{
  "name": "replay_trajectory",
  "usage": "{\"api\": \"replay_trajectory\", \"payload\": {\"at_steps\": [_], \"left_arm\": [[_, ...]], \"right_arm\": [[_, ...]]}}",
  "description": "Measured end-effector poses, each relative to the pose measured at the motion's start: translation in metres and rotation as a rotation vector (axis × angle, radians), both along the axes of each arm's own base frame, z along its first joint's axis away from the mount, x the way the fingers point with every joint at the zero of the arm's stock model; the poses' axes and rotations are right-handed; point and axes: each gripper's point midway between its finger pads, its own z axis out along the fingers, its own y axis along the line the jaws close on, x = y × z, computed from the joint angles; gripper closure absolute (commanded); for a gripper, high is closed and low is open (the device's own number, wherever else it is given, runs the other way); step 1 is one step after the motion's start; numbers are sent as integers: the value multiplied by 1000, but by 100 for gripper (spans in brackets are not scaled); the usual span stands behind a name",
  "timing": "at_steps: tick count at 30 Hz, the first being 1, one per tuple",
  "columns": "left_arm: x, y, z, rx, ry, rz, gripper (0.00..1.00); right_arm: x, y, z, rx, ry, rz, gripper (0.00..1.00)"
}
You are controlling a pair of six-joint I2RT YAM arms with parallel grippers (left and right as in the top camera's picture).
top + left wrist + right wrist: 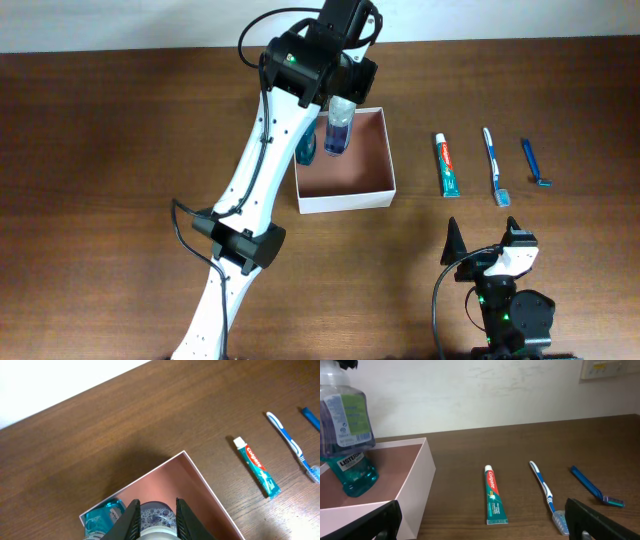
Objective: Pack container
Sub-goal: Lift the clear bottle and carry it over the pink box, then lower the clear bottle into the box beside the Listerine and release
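Note:
The container is a square white box with a reddish-brown inside, at mid-table. My left gripper hangs over its left half, shut on a clear bottle of purple-blue liquid. In the left wrist view the fingers clamp that bubbly bottle above the container. A teal Listerine bottle leans inside against the left wall, also in the wrist views. My right gripper stands open near the table's front edge, holding nothing.
Right of the container lie a green-and-red toothpaste tube, a blue-and-white toothbrush and a blue razor, side by side on the wooden table. In the right wrist view the tube lies ahead of the open gripper.

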Motion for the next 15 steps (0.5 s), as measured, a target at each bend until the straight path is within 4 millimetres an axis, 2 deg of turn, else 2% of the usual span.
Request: {"api": "replay_trajectory", "payload": {"at_steps": [4, 7, 12, 15], "left_arm": [[4, -3, -19, 18, 29, 0, 92], [8, -5, -43, 40, 65, 0, 91], [13, -8, -67, 60, 98, 0, 81], [13, -8, -69, 61, 98, 1, 72]], "right_arm": [[0, 0, 0, 0, 0, 0, 2], [0, 0, 0, 0, 0, 0, 1], [0, 0, 0, 0, 0, 0, 1], [0, 0, 0, 0, 0, 0, 1]]}}
